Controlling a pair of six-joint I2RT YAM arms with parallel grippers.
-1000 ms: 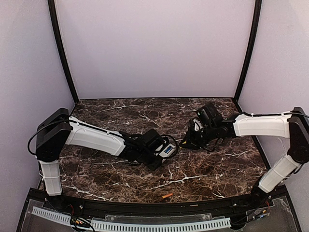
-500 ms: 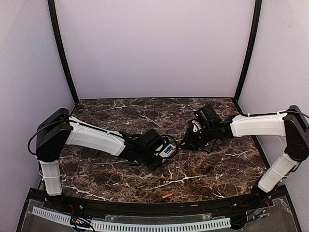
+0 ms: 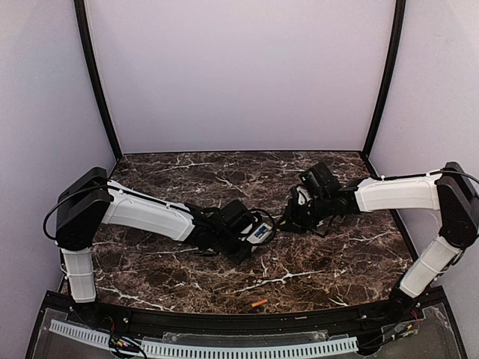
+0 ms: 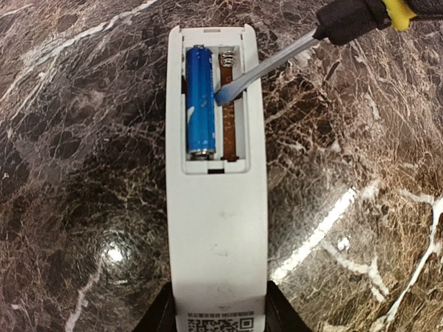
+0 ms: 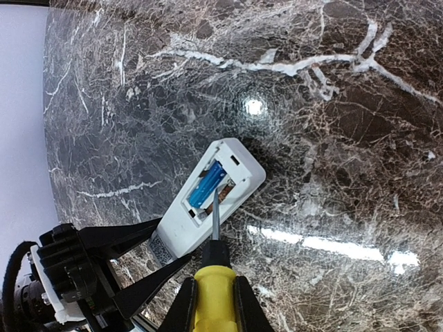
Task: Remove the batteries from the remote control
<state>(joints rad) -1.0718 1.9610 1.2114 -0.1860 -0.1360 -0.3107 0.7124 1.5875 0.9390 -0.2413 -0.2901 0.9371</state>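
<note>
My left gripper (image 4: 218,321) is shut on the near end of the white remote control (image 4: 217,207), back side up, battery bay open. The blue battery (image 4: 199,100) lies in the bay's left slot; the right slot is bare. My right gripper (image 5: 211,304) is shut on the yellow handle of a screwdriver (image 5: 211,294). Its flat blade tip (image 4: 225,95) rests in the bare slot against the blue battery's side. In the top view the remote (image 3: 262,232) is mid-table between both grippers. The orange battery (image 3: 259,303) lies loose near the table's front edge.
The dark marble table (image 3: 337,262) is walled by pale panels at the back and sides, with black posts (image 3: 97,82) at the back corners. A black rail (image 3: 224,329) runs along the front edge. The white cover is out of view.
My right arm has shifted slightly left and down, carrying the screwdriver toward the remote. The left arm and remote have not moved.
</note>
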